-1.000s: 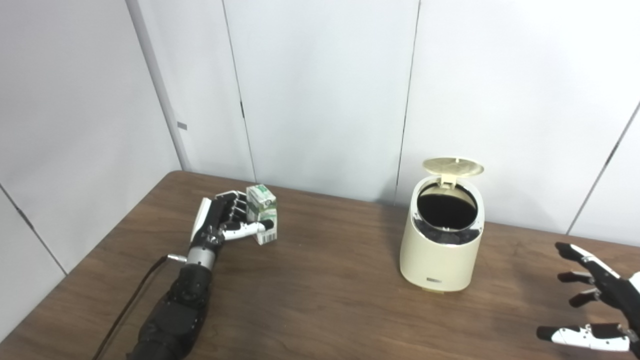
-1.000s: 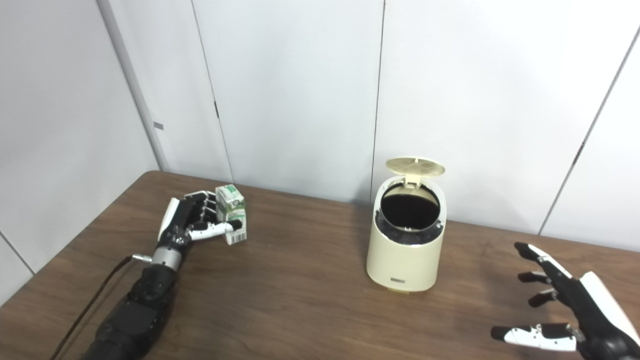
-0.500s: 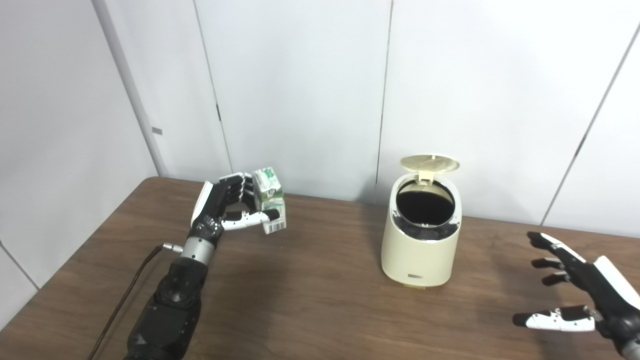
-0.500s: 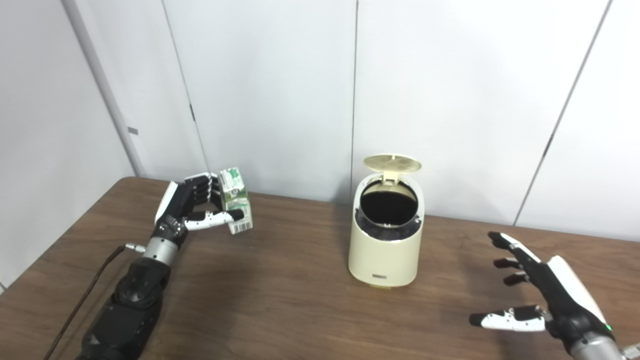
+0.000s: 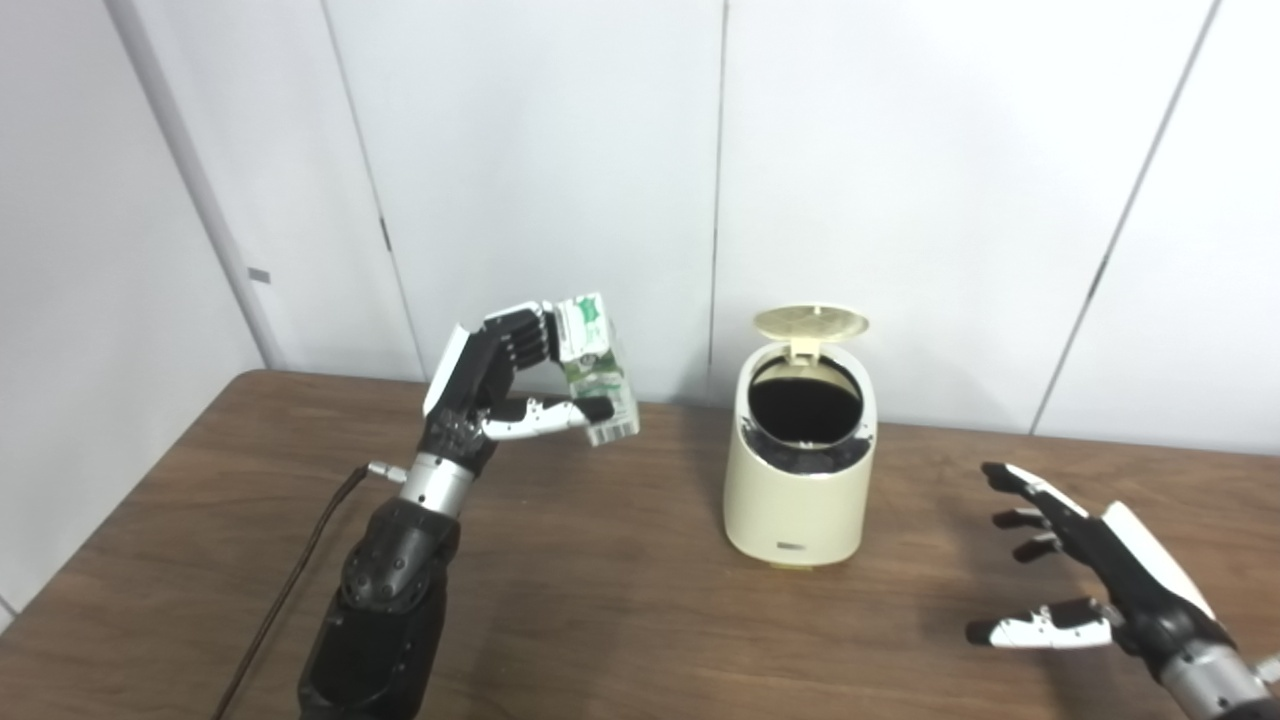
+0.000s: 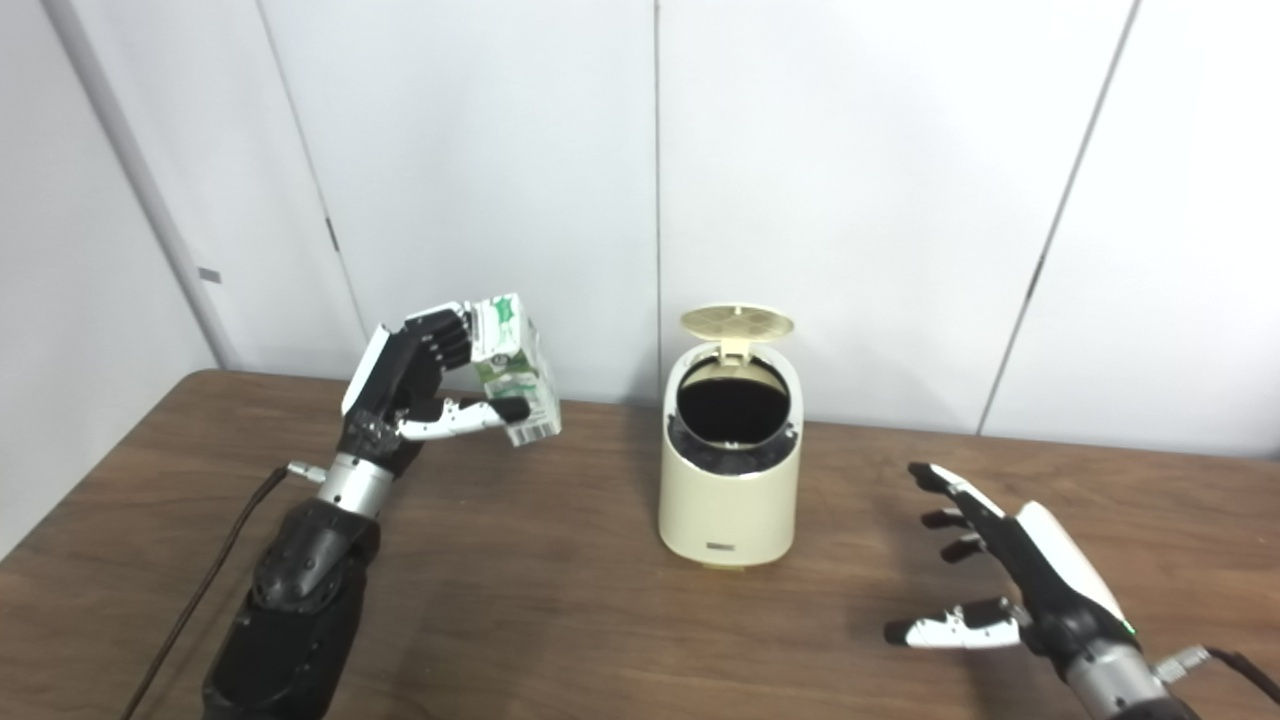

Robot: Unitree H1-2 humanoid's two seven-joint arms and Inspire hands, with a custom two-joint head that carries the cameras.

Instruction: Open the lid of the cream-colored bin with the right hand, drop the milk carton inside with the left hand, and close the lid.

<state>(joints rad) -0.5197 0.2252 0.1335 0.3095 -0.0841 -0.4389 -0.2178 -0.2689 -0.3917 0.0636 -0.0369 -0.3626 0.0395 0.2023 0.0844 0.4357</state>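
White wall panels back a brown wooden table (image 5: 620,590), and on it stands the cream bin (image 5: 800,480) with its lid (image 5: 811,322) already tipped up on the hinge, the dark mouth open to the room.

What has changed in the last second is the carton. 1 second ago the milk carton (image 5: 598,370) sat on the tabletop inside the left hand (image 5: 490,385); now it is clear of the wood and raised to about the height of the bin's rim, tilted a little, with the fingers wrapped around its back and the thumb pressed across its front. It has also come closer to the bin, though it remains beside it, left of the opening — not above it. The whole picture has shifted too, so part of the carton's travel is hidden by the camera turning.

The right hand (image 6: 1010,570) hovers low over the table to the right of the bin, well apart from it, fingers spread wide and holding nothing.

So the opening step looks done and the pickup has succeeded — the carry is under way. What remains, by my reading, is to bring the carton over the mouth, release it, then close the lid.
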